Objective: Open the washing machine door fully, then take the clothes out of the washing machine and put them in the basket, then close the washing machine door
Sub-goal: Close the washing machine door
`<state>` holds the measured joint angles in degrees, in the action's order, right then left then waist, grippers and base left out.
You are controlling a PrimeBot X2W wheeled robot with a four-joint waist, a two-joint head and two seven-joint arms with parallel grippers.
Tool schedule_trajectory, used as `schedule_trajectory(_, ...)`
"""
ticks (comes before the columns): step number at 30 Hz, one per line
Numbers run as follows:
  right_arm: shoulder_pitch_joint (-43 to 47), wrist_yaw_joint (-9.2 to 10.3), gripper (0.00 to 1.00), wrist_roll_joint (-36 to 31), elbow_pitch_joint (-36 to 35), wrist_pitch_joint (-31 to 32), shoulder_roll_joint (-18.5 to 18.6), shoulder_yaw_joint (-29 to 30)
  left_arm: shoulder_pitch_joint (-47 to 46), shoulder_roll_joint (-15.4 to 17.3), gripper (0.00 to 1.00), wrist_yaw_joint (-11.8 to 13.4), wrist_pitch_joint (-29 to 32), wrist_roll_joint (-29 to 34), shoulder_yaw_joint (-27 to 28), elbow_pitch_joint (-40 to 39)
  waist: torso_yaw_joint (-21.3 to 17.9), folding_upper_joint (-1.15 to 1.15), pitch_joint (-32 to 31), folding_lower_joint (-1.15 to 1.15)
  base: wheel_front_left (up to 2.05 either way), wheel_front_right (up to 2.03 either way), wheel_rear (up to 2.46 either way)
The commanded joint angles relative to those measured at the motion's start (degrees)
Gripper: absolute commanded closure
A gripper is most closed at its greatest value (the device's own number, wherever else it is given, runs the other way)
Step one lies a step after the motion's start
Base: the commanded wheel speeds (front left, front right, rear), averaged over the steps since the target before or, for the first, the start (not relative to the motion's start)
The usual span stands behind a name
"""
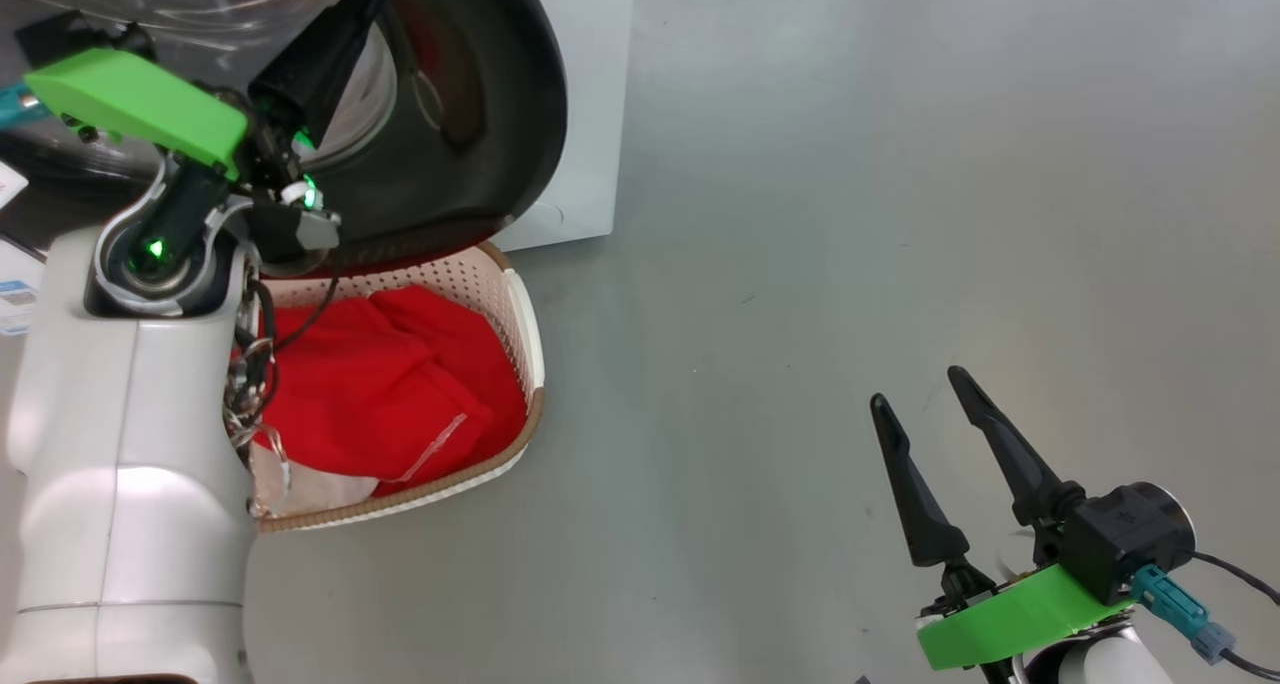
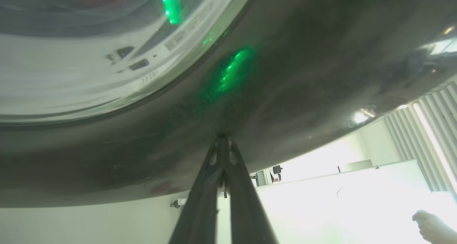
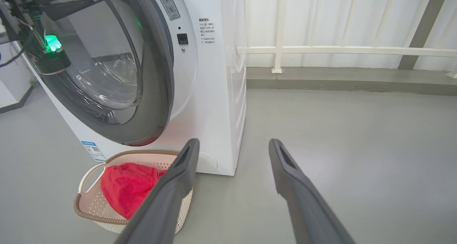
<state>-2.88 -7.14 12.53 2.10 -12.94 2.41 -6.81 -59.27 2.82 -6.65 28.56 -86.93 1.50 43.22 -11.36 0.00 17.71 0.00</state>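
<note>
Shut tight, the left end effector (image 2: 222, 140) touches the black rim of the washing machine door (image 2: 285, 76), which stands ajar above the basket (image 1: 520, 314) holding the clothes (image 1: 390, 384). Opening looks to be the step in hand, and the clothes are still to be loaded. Well apart, the right end effector (image 1: 916, 386) gapes wide, empty.

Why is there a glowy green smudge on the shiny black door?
Left wrist view: the glossy washing machine door mirrors a green light as a smeary glow, and the room beyond is washed out white. Head view: a green lamp glows close by, likely its source. Right wrist view: sharp and evenly lit.
</note>
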Motion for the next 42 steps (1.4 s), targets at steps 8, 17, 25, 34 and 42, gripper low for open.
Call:
schedule_trajectory(8, -1.6, -0.35, 0.00, -0.1, -0.8, -0.6, 0.5, -2.0, -2.6, 2.6, 1.00, -0.8, -0.9, 0.6, 1.4, -1.1, -1.6, 0.00, 0.3, 0.00, 0.00, 0.00, 0.00)
schedule_trajectory(17, -1.8, -0.35, 0.00, -0.1, -0.6, -0.8, 0.5, -1.7, -2.7, 2.7, 1.00, -0.8, -1.1, 0.8, 1.3, -1.0, -1.6, 0.00, 0.7, 0.00, 0.00, 0.00, 0.00)
schedule_trajectory(25, -2.0, -0.35, 0.00, 0.4, 0.0, -1.0, 0.5, -1.9, -0.8, 2.1, 1.00, -0.8, -1.1, 0.1, 1.2, -2.7, -0.4, 0.00, -0.3, 0.00, 0.00, 0.00, 0.00)
schedule_trajectory(34, -2.0, -0.35, 0.00, 1.4, 0.9, -1.4, 0.5, -1.6, 6.0, 1.7, 1.00, -0.8, -1.2, 0.1, 0.6, -6.1, 1.9, 0.00, -3.2, 0.00, 0.00, 0.00, 0.00)
schedule_trajectory(42, -2.8, -0.35, 0.00, 2.0, 1.6, -1.7, 0.5, -1.1, 12.2, 2.6, 1.00, -0.8, -5.7, 4.4, -0.4, -11.9, 3.6, 0.00, -5.9, 0.00, 0.00, 0.00, 0.00)
